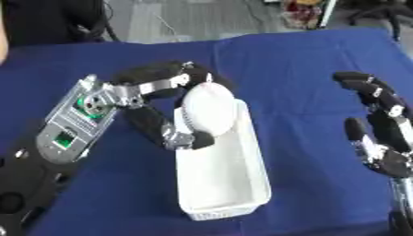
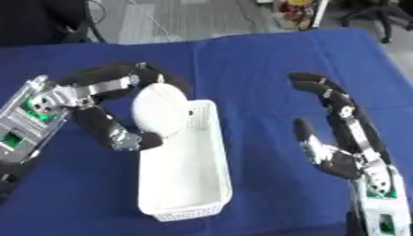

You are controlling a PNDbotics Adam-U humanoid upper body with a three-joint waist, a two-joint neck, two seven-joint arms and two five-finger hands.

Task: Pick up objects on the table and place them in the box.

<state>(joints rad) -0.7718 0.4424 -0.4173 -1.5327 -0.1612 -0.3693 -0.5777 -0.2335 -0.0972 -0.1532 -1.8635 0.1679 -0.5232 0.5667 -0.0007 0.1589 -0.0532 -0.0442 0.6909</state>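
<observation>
The left hand (image 1: 165,99) has its fingers (image 1: 157,71) curled over the top of a pale, rounded object (image 1: 208,109) – white, ball-shaped, with a faint pinkish tip on its upper end – while the thumb (image 1: 181,136) comes up under its lower side, so the thing is clasped between them. Held this way, the object sits over the far end of the white box (image 1: 234,193), its lower half overlapping the box's rim just beside the thumb; whether it touches the rim I cannot tell.

The box is a long, narrow plastic tray with a perforated wall, lying lengthwise on the blue-covered worktop (image 1: 306,60), running from the fingers toward the near edge. What shows of its inside looks bare and white.

Off to the other side, well apart from the box, the right hand (image 2: 343,159) stands idle with its palm toward the box – its fingers (image 2: 327,94) stretched out and relaxed, pointing toward the far edge, the thumb (image 2: 305,131) sticking out toward the box, holding nothing.
</observation>
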